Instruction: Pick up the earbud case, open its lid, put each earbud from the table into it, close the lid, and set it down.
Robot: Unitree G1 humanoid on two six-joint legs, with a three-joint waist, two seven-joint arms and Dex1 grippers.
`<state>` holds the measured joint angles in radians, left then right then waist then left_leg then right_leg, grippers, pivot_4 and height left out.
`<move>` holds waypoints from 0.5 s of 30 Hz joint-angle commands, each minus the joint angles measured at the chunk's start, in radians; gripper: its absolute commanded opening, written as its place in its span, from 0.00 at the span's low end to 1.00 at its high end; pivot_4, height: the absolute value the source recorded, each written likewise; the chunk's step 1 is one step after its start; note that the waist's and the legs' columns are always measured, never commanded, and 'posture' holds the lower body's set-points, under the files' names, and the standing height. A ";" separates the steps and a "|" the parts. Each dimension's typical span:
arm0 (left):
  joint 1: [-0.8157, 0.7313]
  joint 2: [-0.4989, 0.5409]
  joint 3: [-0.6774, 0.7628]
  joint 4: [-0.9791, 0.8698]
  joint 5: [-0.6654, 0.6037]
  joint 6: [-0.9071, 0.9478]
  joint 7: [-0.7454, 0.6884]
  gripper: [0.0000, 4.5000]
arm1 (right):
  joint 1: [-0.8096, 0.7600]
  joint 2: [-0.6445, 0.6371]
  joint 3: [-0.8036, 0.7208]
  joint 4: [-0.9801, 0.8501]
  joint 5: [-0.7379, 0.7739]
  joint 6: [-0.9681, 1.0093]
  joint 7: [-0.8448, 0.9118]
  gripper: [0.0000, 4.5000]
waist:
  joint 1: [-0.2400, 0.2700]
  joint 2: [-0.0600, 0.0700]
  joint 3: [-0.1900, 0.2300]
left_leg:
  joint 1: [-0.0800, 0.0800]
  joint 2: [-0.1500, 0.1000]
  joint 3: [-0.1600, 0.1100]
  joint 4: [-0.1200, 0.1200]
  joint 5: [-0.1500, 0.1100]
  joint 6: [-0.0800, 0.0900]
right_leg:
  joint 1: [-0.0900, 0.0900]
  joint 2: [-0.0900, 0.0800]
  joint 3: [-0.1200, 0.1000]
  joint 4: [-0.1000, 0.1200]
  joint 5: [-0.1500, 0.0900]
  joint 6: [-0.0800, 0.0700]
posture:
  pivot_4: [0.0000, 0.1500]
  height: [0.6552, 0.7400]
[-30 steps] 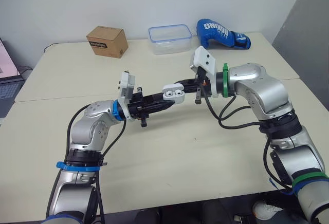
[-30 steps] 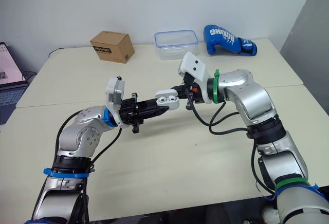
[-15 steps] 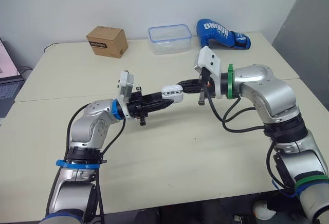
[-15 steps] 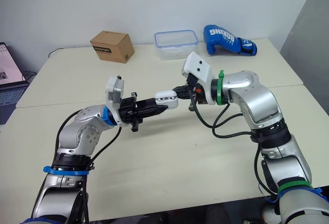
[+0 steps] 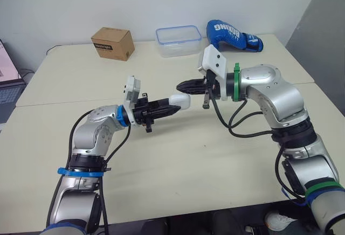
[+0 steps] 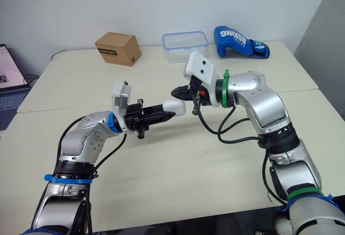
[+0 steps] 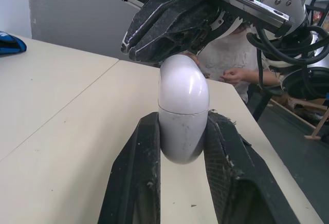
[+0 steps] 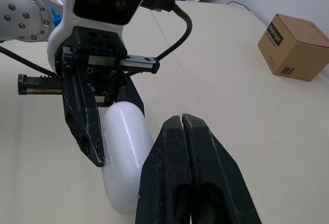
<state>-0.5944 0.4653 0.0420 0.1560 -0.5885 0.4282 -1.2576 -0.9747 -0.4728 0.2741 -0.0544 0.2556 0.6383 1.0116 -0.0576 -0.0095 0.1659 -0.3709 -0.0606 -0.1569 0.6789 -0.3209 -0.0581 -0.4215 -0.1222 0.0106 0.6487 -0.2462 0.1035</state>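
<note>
- At the far left edge of the pale table (image 5: 188, 159) we see part of an open laptop (image 5: 8, 84).
- A brown cardboard box (image 5: 112, 43) stands near the back of the table.
- The left gripper (image 5: 168, 109) reaches towards the middle, above the table. Its two black fingers (image 7: 136, 172) are clamped on the lower half of the glossy white, rounded earbud case (image 5: 180, 101).
- The case is held in the air, clear of the table, and its lid is shut.
- A clear plastic container with a blue rim (image 5: 178, 41) sits at the back, behind the case.
- The right gripper (image 5: 182, 88) points at the left one, with its fingers pressed together and nothing between them. Its tip lies right at the lid end of the case, and we cannot tell whether it touches.
- A blue boxing glove (image 5: 233, 35) lies at the back right, just beside the container.
</note>
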 commanded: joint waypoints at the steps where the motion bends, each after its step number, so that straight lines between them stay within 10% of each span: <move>1: -0.026 -0.002 0.019 -0.023 -0.019 -0.005 0.009 0.18 | 0.014 -0.015 0.024 -0.077 0.015 0.021 0.033 0.01 | 0.000 0.000 0.000 | 0.000 0.000 0.000 0.000 0.000 0.000 | 0.000 0.000 0.000 0.000 0.000 0.000 | 1.00 0.89; 15: -0.039 0.067 -0.012 -0.043 -0.046 0.346 0.128 0.18 | 0.079 -0.258 -0.044 -0.124 0.016 -0.102 0.175 0.01 | 0.004 0.000 0.000 | 0.000 0.000 0.000 0.000 0.000 0.000 | 0.001 0.000 -0.001 -0.001 0.000 0.000 | 1.00 0.89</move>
<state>-0.6028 0.5251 0.0266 0.1441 -0.5972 0.7201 -1.1418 -0.8997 -0.7149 0.2489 -0.1448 0.2827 0.5812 1.1639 -0.0541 -0.0096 0.1660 -0.3710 -0.0610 -0.1567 0.6788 -0.3210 -0.0579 -0.4208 -0.1222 0.0101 0.6482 -0.2463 0.1036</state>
